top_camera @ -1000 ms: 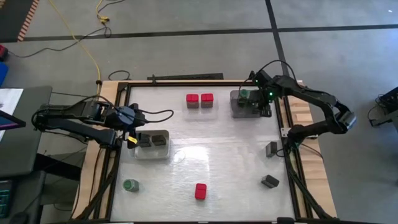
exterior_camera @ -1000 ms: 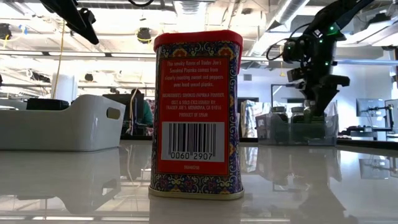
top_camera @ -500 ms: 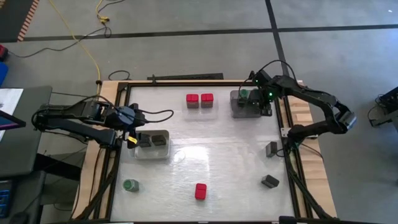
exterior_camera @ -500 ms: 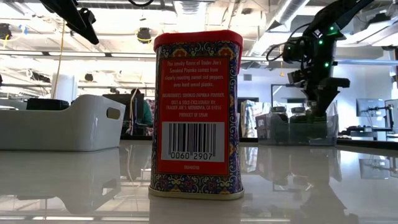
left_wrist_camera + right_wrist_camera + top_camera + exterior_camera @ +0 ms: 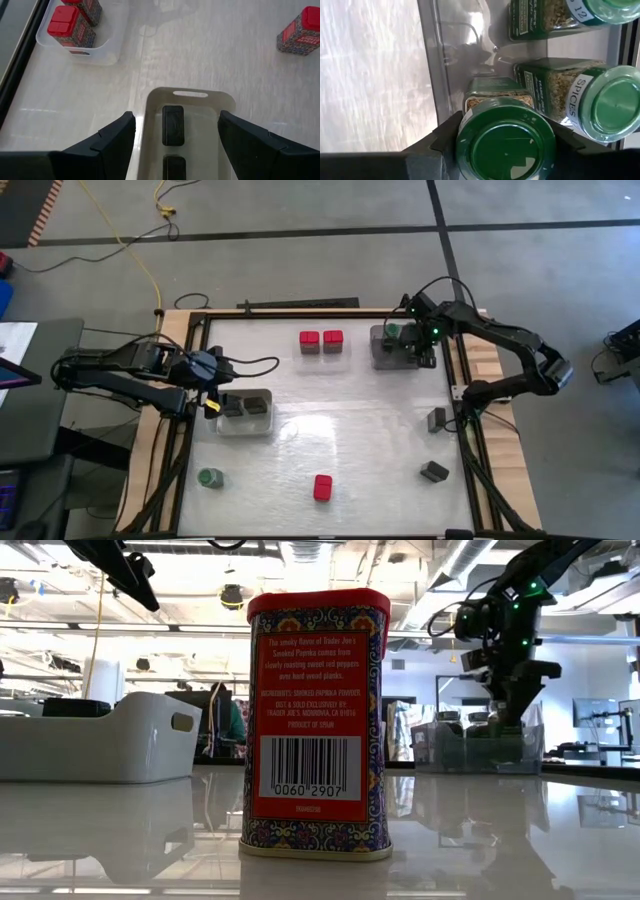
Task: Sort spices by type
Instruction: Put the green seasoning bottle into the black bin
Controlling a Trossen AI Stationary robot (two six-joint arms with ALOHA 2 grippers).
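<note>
Around the white tabletop (image 5: 350, 440): lone red square tin (image 5: 322, 487) upright near the front edge, filling the low view and hiding the middle there; two dark grey boxy tins (image 5: 437, 420) loose by the right edge; one green-lidded jar (image 5: 210, 478) front left. Clear plastic tray (image 5: 398, 355) at back right, holding green-lidded glass jars (image 5: 615, 102), lids up. Right gripper (image 5: 507, 135) over that tray, clamped on a green-lidded round jar (image 5: 506, 142), upright. Left gripper (image 5: 175, 131) spread wide, empty, above grey plastic bin (image 5: 187, 102) containing two dark tins (image 5: 173, 125) standing upright in a row. Two red tins (image 5: 70, 26) upright in a second clear tray (image 5: 100, 52).
</note>
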